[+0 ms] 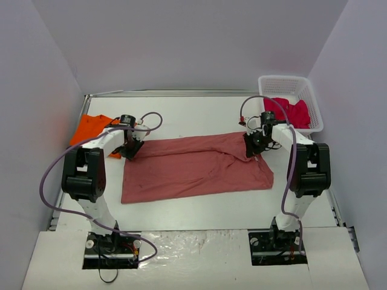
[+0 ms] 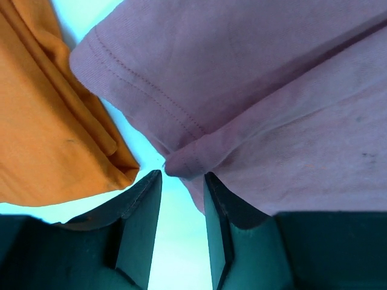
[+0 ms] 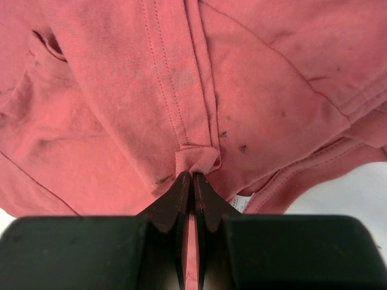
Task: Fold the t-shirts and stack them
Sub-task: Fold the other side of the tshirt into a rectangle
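The big red shirt [image 1: 193,166] lies spread out in the middle of the bench [image 1: 199,115], already folded once into a long strip. The orange shirt [image 1: 91,128] lies just beside the big red shirt's far left corner. The pink shirt [image 1: 293,112] sits in a white basket [image 1: 316,104] past its far right corner.

The left claw [image 2: 181,181] is at the big red shirt's far left corner. Its two fingers stand apart with nothing between them, and the stitched corner lies just past the tips. The right claw [image 3: 193,176] is at the shirt's far right edge and is pinched tight on a little bunch of red cloth by a seam.

The shirt looks soft, thin and light. It should flop and wrinkle when lifted, and it cannot break. It does not look slippery. The best places to grab are the thick stitched edges and the corners. Two corners picked up together should keep it flat, while one pinch alone would likely make it droop.

There is no writing to read. A small white tag [image 3: 243,203] peeks out under the red cloth, too small to tell what it says.
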You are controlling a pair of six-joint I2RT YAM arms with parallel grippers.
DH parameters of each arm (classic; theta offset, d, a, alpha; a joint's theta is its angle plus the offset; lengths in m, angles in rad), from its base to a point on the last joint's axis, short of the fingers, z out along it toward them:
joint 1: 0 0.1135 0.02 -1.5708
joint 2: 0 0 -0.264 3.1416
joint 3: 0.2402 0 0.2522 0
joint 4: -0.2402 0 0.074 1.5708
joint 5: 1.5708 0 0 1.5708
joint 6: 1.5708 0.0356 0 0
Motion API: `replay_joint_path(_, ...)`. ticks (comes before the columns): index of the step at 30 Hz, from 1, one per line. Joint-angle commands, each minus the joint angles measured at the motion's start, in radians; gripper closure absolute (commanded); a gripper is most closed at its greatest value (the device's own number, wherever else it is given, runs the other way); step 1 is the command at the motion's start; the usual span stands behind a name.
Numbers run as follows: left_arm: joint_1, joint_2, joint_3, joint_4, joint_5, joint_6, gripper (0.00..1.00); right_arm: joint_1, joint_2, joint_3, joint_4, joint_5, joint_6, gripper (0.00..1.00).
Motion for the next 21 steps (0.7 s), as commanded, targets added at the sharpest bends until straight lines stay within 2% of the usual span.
replay_joint_path(1, -0.008, -0.009, 0.003, -0.013, -0.055, 0.016, 0.67, -0.005, 0.027, -0.005, -0.036, 0.0, -0.02, 1.0)
replay_joint_path(10, -0.016, -0.049, -0.028, 0.021, -0.099, 0.011, 0.66, 0.047, 0.001, -0.051, -0.024, 0.108, -0.097, 1.0)
replay_joint_path(21, -0.016, -0.101, 0.023, 0.005, -0.095, -0.05, 0.64, 0.093, -0.068, -0.128, 0.048, 0.148, -0.107, 1.0)
